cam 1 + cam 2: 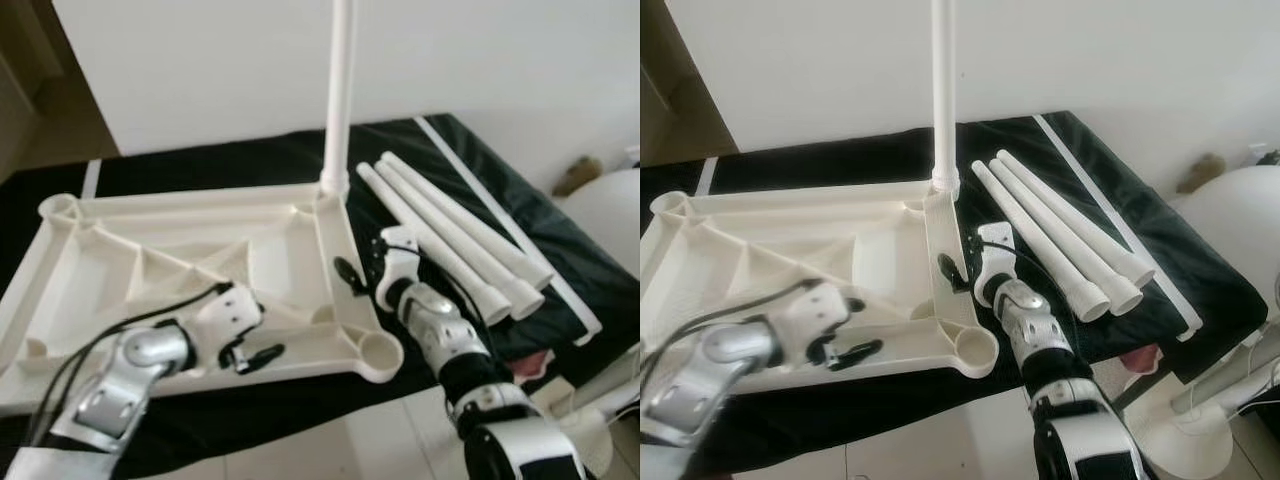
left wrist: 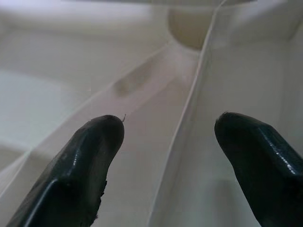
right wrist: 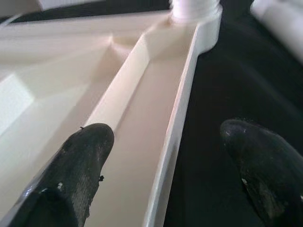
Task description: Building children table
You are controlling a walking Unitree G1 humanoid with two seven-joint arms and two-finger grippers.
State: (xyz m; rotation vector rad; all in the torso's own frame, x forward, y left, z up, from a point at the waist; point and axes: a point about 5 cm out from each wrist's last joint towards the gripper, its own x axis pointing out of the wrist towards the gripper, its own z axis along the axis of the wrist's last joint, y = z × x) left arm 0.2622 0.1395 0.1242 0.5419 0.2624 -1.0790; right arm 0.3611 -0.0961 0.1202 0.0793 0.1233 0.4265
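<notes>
Both pincers, left [image 1: 262,354] and right [image 1: 350,275], straddle tabletop [image 1: 180,260] ribs open, not holding it, one leg [image 1: 340,90] fitted, three legs [image 1: 450,240] waiting right.

An upturned white tabletop [image 1: 90,260] covers most of the black cloth [image 1: 200,170]. Its raised ribs [image 1: 150,265] split the inside into shallow pockets. One upright leg [image 1: 340,90] blocks the far right corner. Three loose legs [image 1: 450,240] lie to its right, with a narrow cloth gap between.
</notes>
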